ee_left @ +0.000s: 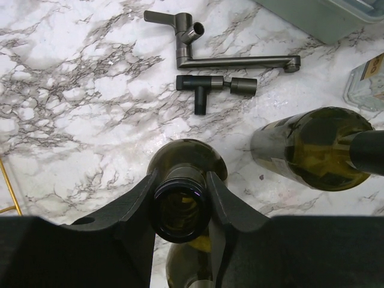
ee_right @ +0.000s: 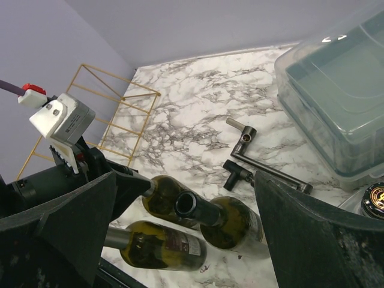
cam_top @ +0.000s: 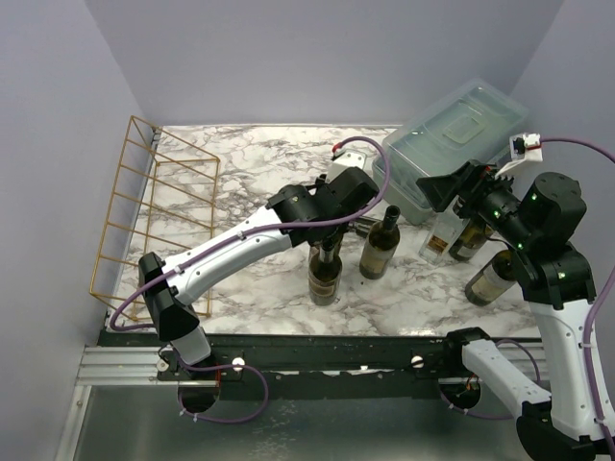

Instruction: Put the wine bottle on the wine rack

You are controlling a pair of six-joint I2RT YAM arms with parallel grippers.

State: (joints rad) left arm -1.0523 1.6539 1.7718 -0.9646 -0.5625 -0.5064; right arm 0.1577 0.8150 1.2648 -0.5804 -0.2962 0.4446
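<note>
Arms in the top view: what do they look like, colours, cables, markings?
The left arm and right arm have white link shells, black joints and a purple cable running alongside. Each wrist carries a white box with a red-tipped plug. The fingers are broad matt black wedges.

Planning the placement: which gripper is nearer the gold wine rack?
Left. The left gripper clamps the wine bottle mid-table, right of the wine rack; the right gripper hovers farther right, by the grey box.
</note>
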